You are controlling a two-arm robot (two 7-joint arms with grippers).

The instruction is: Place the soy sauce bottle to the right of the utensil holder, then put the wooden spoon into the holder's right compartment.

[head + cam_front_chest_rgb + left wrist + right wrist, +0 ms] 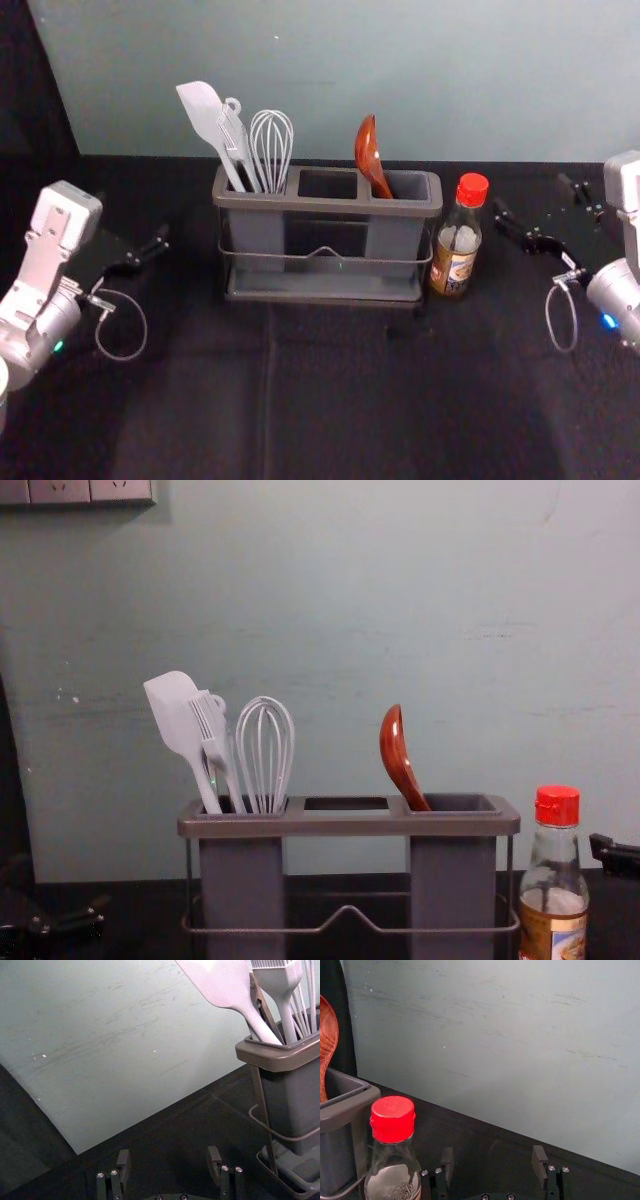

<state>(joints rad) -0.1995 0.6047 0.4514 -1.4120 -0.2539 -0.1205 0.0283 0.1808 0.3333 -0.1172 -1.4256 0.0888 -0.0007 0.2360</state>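
The soy sauce bottle (458, 240), red-capped, stands upright right beside the right end of the utensil holder (322, 206). The wooden spoon (369, 157) is in the holder's right compartment, bowl up and leaning left; its lower end is hidden inside. My right gripper (532, 195) is to the right of the bottle and apart from it; in the right wrist view the gripper (493, 1154) is open, nothing between its fingers, with the bottle (393, 1145) off to one side. My left gripper (140, 256) is idle left of the holder; the left wrist view shows the gripper (169, 1156) open.
A white spatula (176, 716), a brush (213, 732) and a whisk (265, 750) stand in the holder's left compartment. Behind the dark-covered table rises a pale wall (350, 70). A wire rail (325, 252) runs along the holder's front.
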